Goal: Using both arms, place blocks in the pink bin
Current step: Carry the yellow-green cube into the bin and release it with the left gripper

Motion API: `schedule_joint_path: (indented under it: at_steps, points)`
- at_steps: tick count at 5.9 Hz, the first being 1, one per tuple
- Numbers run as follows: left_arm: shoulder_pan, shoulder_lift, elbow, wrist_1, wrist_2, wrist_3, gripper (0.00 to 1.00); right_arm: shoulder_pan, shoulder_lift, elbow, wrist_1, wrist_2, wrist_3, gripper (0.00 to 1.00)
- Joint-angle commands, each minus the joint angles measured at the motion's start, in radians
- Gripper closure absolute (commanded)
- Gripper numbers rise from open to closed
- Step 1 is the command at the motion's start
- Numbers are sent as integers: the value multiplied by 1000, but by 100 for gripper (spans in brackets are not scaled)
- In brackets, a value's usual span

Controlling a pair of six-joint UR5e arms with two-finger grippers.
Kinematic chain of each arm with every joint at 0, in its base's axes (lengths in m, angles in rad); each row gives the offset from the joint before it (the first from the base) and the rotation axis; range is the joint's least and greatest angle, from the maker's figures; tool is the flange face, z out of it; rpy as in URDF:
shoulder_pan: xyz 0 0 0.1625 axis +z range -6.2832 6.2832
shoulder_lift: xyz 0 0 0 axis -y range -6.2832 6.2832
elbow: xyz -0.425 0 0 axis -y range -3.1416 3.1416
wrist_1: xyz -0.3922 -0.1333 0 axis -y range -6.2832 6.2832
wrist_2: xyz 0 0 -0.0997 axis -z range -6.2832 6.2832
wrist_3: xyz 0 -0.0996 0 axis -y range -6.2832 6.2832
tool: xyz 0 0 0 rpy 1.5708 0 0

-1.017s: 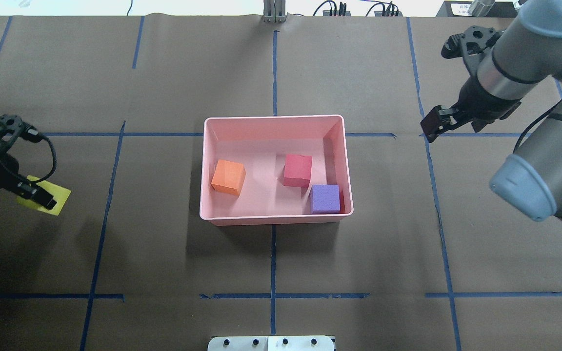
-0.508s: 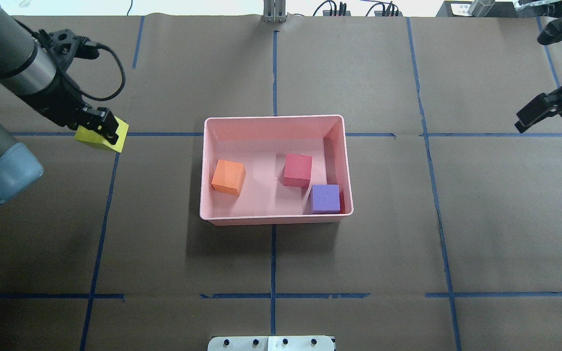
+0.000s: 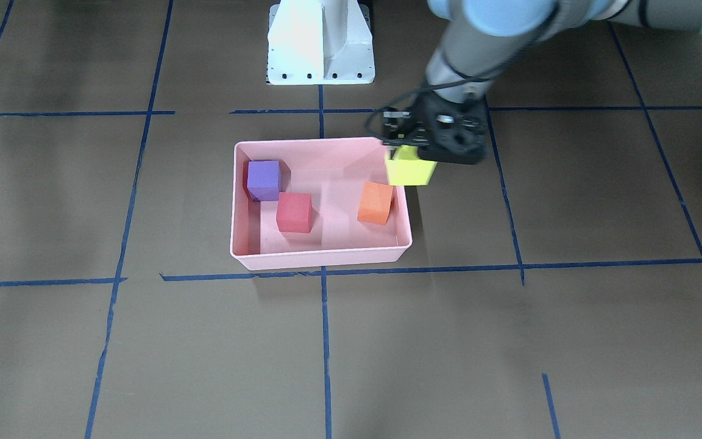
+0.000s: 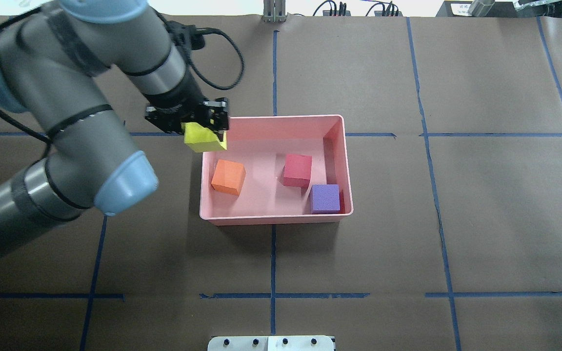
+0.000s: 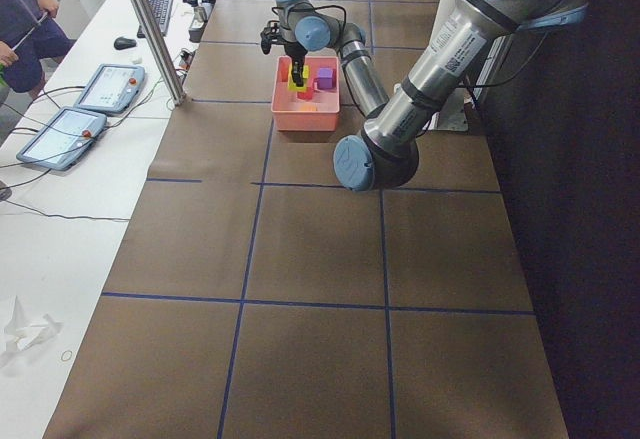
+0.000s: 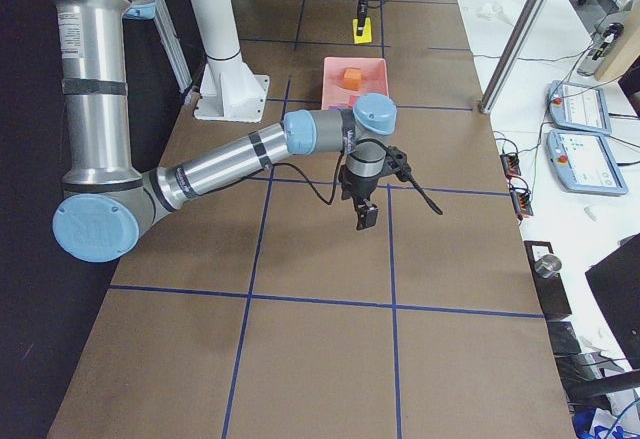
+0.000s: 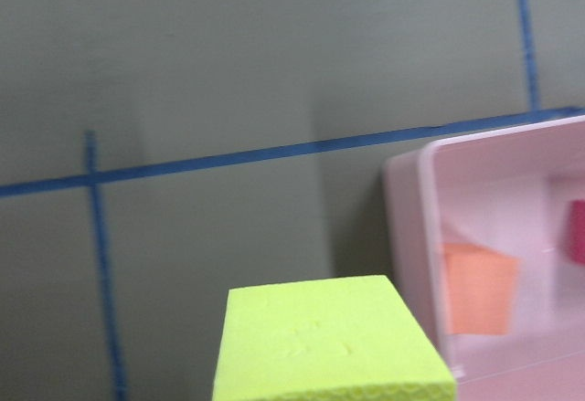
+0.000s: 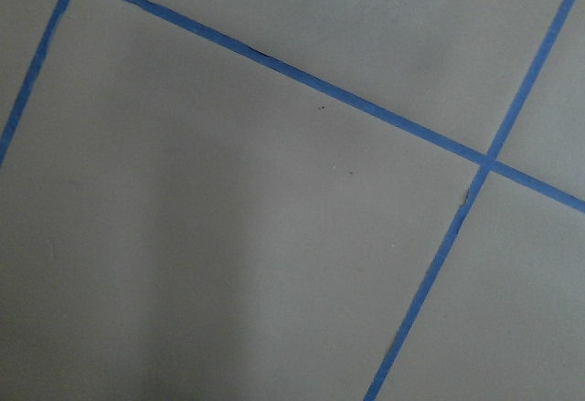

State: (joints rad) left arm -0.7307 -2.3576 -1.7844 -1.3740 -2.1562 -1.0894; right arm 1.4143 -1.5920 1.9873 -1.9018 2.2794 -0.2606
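The pink bin (image 4: 273,117) stands mid-table and holds the orange block (image 4: 228,177), the red block (image 4: 297,169) and the purple block (image 4: 325,198). My left gripper (image 4: 203,129) is shut on the yellow-green block (image 4: 205,140) and holds it in the air over the bin's far left corner. In the front view that block (image 3: 409,171) hangs at the bin's rim (image 3: 320,263). The left wrist view shows the block (image 7: 329,342) beside the bin's wall (image 7: 407,227). My right gripper (image 6: 365,214) shows only in the exterior right view, far from the bin; it is open.
The brown paper table carries a grid of blue tape. The white pedestal (image 3: 320,42) stands behind the bin on the robot's side. A metal post (image 5: 150,29) and tablets (image 5: 60,137) sit on the side desk.
My left arm has carried the yellow-green block from the table's left side to the bin's far left corner. My right arm has left the overhead view to the right.
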Motion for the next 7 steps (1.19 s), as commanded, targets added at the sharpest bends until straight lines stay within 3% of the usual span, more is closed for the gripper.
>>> schedule_joint_path:
  at_steps: [1, 3, 5, 7]
  points:
    - [89, -88, 71, -14, 71, -83, 1, 34, -89, -2, 70, 20, -45, 0]
    - [79, -62, 16, -4, 73, -58, 0, 55, -129, -1, 99, 29, -35, 0]
    - [-8, 180, -155, 1, 62, 201, 0, 83, -149, -2, 99, 28, -35, 0]
    - [-242, 385, -165, 4, -40, 645, 0, 103, -167, -10, 99, 29, 1, 2]
